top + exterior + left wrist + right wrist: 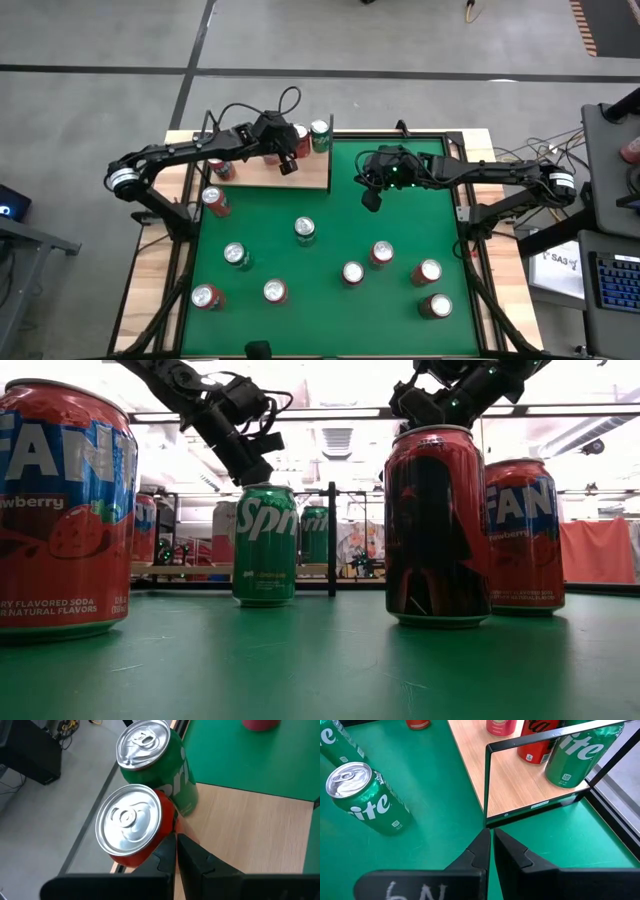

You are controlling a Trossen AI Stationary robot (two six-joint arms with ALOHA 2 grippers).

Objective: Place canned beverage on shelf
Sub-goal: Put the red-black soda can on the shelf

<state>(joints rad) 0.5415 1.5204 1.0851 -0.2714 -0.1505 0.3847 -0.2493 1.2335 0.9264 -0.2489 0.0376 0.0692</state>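
Left claw (176, 851) pressed together over the shelf (250, 830) beside a red can (134, 826) — right claw (490, 851) likewise closed, off the shelf's corner.

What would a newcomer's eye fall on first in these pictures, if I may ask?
Probably the soda cans scattered upright over the green table, such as the green can near its middle. Next, the wooden shelf at the far left corner, with a green can and a red can side by side on it. The left gripper hovers shut over the shelf; the right gripper waits shut beside it.
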